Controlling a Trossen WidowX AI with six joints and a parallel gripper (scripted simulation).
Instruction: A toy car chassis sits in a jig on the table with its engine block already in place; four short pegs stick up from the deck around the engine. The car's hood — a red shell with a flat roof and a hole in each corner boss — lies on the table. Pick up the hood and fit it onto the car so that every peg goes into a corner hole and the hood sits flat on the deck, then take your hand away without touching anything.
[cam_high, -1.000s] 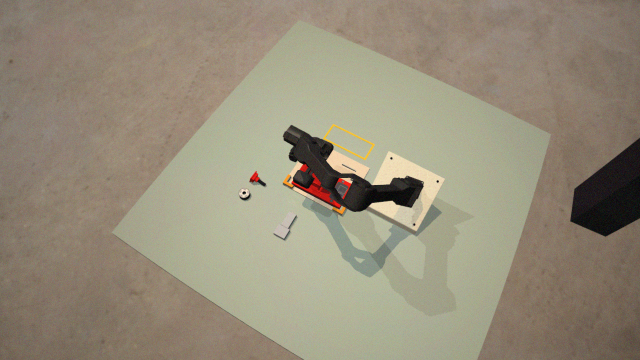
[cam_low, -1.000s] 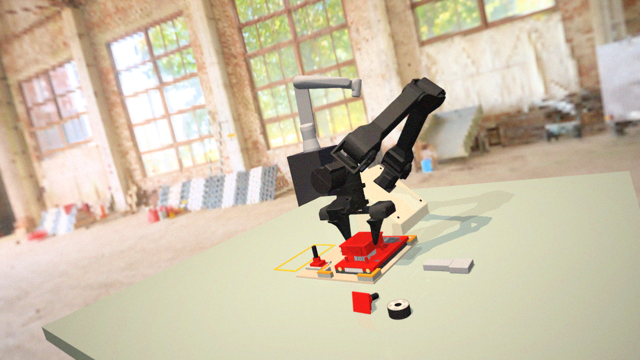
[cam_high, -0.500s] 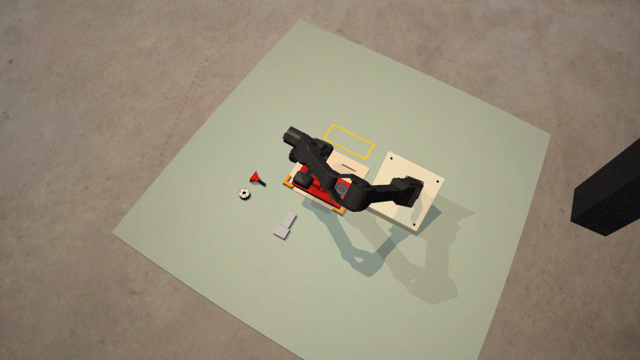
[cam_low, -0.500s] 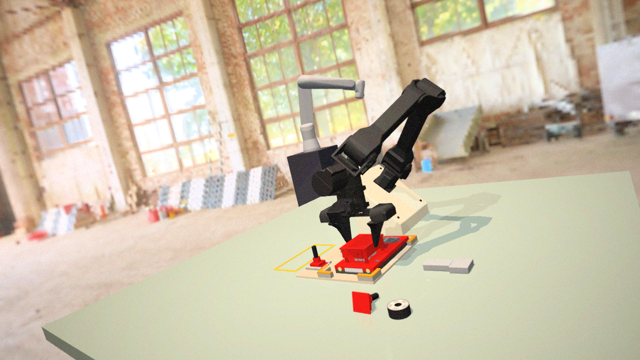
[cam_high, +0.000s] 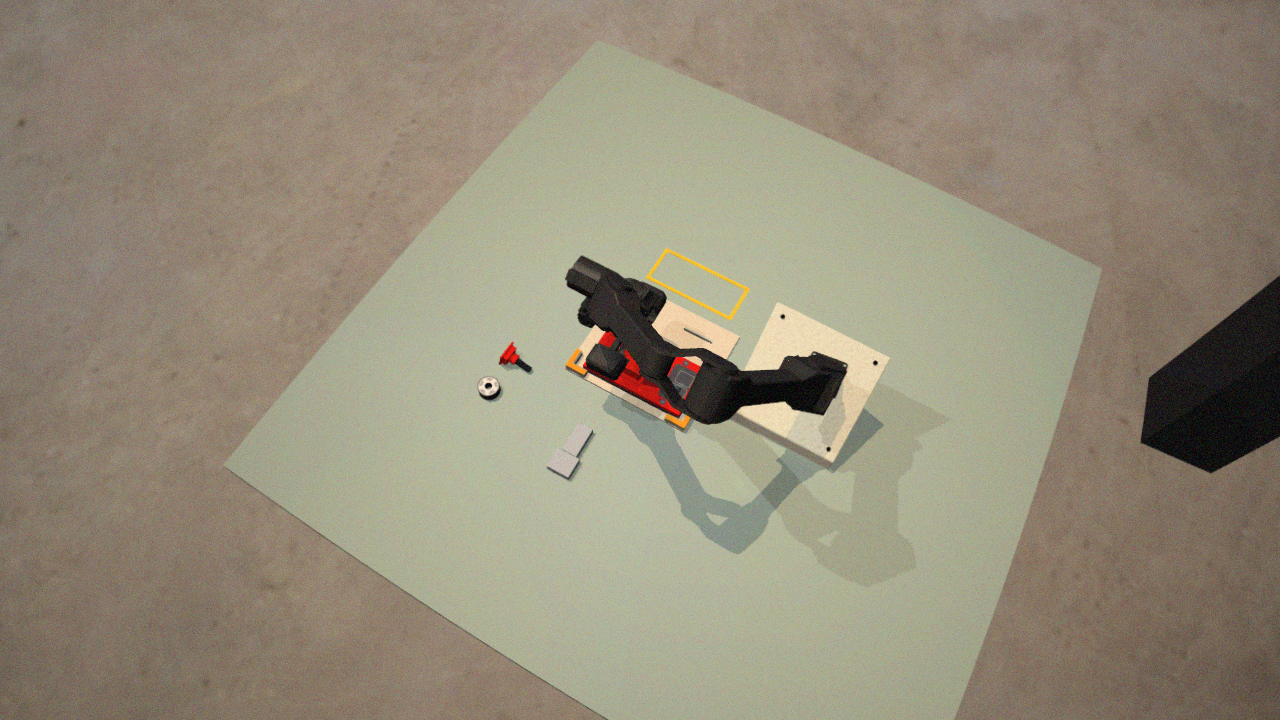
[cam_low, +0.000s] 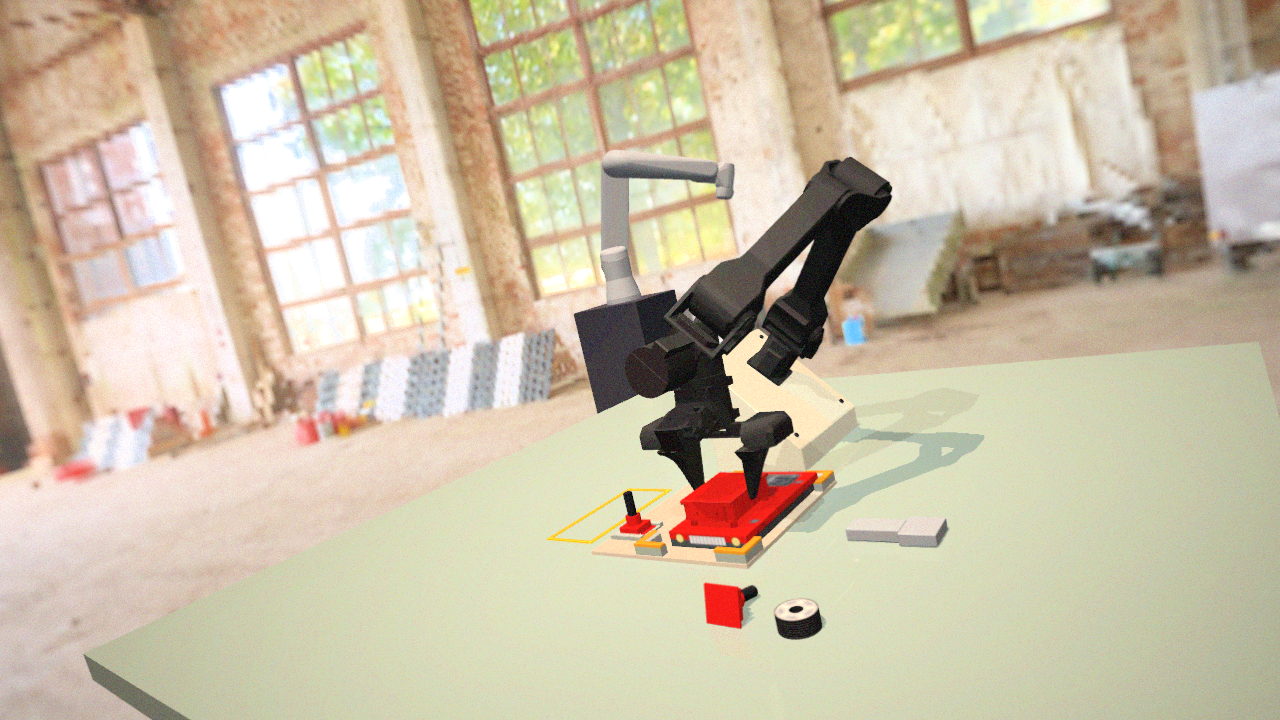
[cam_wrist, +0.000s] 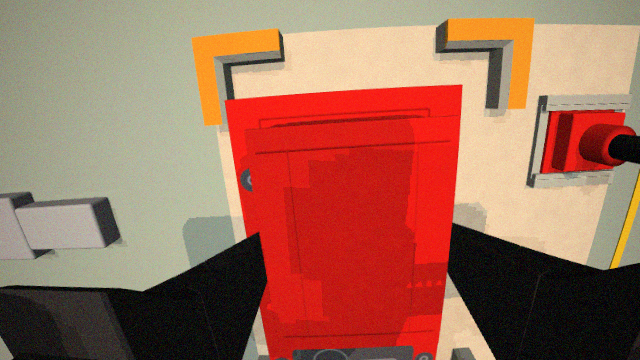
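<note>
The red hood (cam_low: 720, 508) (cam_wrist: 350, 215) (cam_high: 639, 376) is low over the red car chassis (cam_low: 711, 540) (cam_wrist: 340, 100) and covers the engine and the pegs. The chassis sits in the beige jig board (cam_wrist: 350, 60) (cam_low: 617, 546), between orange corner stops (cam_wrist: 225, 45). My gripper (cam_low: 723, 488) (cam_wrist: 352, 236) (cam_high: 617, 353) points down and is shut on the hood, one finger on each long side. In the wrist view the hood lies nearly square over the chassis. I cannot tell whether the pegs are in the holes or whether the hood lies flat on the deck.
A red peg with a black handle (cam_wrist: 580, 142) (cam_low: 632, 519) stands in a holder on the jig. Beside it is a yellow outlined rectangle (cam_high: 707, 269) (cam_wrist: 625, 225). Grey blocks (cam_high: 571, 450) (cam_low: 895, 530) (cam_wrist: 65, 222), a red knob (cam_high: 512, 355) (cam_low: 723, 604) and a ring (cam_high: 487, 386) (cam_low: 797, 618) lie nearby.
</note>
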